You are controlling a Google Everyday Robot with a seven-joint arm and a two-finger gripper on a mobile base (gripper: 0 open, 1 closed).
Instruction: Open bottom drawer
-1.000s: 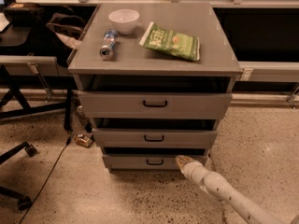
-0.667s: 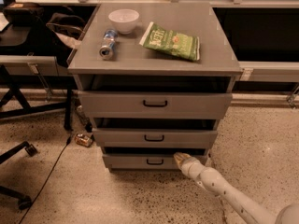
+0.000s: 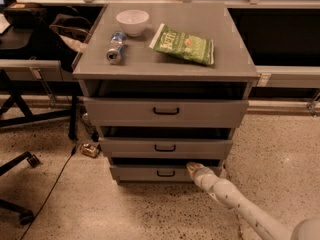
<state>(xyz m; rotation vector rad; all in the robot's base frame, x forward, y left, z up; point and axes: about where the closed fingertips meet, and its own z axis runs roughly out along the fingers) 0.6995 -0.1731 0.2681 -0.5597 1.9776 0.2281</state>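
The grey cabinet [image 3: 165, 64] has three drawers. The bottom drawer [image 3: 145, 173] is the lowest and shortest front, with a small black bar handle [image 3: 165, 173]. It stands out slightly from the cabinet, with a dark gap above it. My gripper [image 3: 192, 167] is at the end of the white arm [image 3: 235, 204] that comes in from the lower right. Its tip is at the top edge of the bottom drawer front, just right of the handle.
On the cabinet top lie a white bowl [image 3: 132, 22], a can on its side [image 3: 116, 47] and a green chip bag [image 3: 183, 44]. The top drawer [image 3: 166, 112] and middle drawer [image 3: 166, 148] also stand slightly out. A desk and chair legs [image 3: 20, 164] are to the left, with a cable and a small object [image 3: 90, 149] on the floor.
The gripper has moved a little to the left along the bottom drawer front, closer to the handle. The drawers look unchanged.
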